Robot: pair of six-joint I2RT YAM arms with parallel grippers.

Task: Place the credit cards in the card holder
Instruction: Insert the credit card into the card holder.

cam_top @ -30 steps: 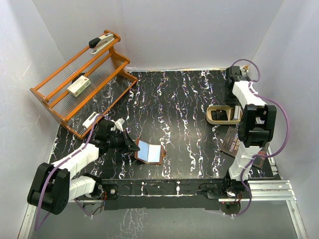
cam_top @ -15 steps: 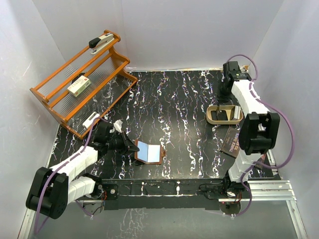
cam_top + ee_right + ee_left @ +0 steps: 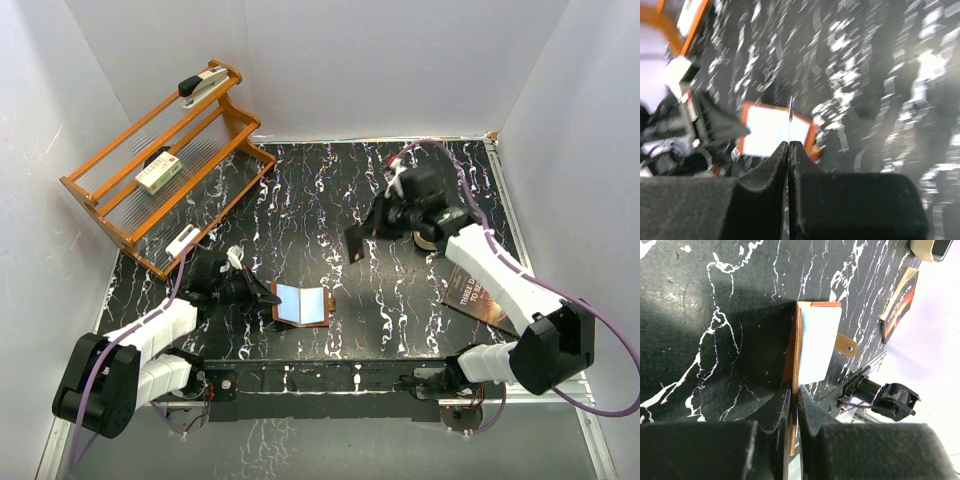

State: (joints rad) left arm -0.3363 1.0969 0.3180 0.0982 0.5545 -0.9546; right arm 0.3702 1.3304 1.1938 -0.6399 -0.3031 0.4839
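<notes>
Clenching — right pincer (image 3: 789, 144) on dark, indistinct card (image 3: 357, 244) — left pincer (image 3: 795, 391) on card holder (image 3: 789, 360).

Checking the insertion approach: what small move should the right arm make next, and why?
Probably bring the dark card down toward the card holder. The right gripper is shut on that card, well apart from the holder. The holder lies open with its pale pockets up, one edge pinched by the left gripper.

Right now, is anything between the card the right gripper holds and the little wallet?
Nothing: in the top view only bare black marble table lies between the card and the card holder.
</notes>
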